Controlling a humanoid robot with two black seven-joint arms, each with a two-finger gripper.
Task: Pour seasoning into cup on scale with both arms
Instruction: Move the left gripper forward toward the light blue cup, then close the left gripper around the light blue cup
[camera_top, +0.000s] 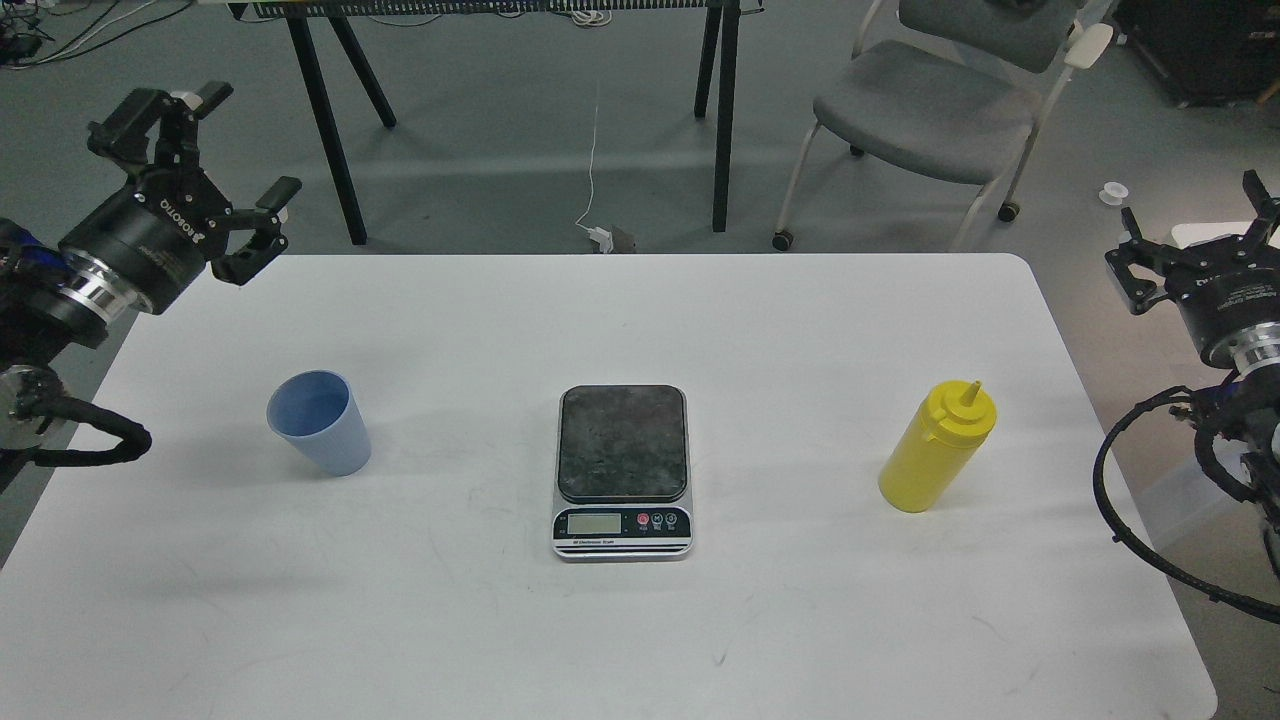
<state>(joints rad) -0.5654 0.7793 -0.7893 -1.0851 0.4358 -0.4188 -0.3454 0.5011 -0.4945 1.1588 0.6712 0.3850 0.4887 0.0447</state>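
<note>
A white desk (800, 620) carries three things in a row, well apart from one another. The scale (622, 471) sits in the middle, its dark square plate bare and its silver front strip with the display and round buttons facing the near edge. The cup (320, 422), light blue and smooth, stands upright on the desk to the left of the scale, mouth up; it is not on the plate. The seasoning (938, 445), a yellow squeeze bottle with a pointed nozzle, stands on the desk to the right of the scale, upright, with its nozzle towards the far edge.

The left pincer (215, 160) hangs above the desk's far left corner, clear of the cup, its fingers (270, 200) spread wide and pinching nothing. The right pincer (1195, 245) hovers off the desk's right edge, beyond and to the right of the seasoning, touching nothing; it looks spread, though part of it is cut off by the frame edge, so this is less sure.

Behind the desk, on the grey floor, stand a grey chair (925, 115) and the black legs of another table (720, 110), with a white cable (594, 150) trailing down between them.
</note>
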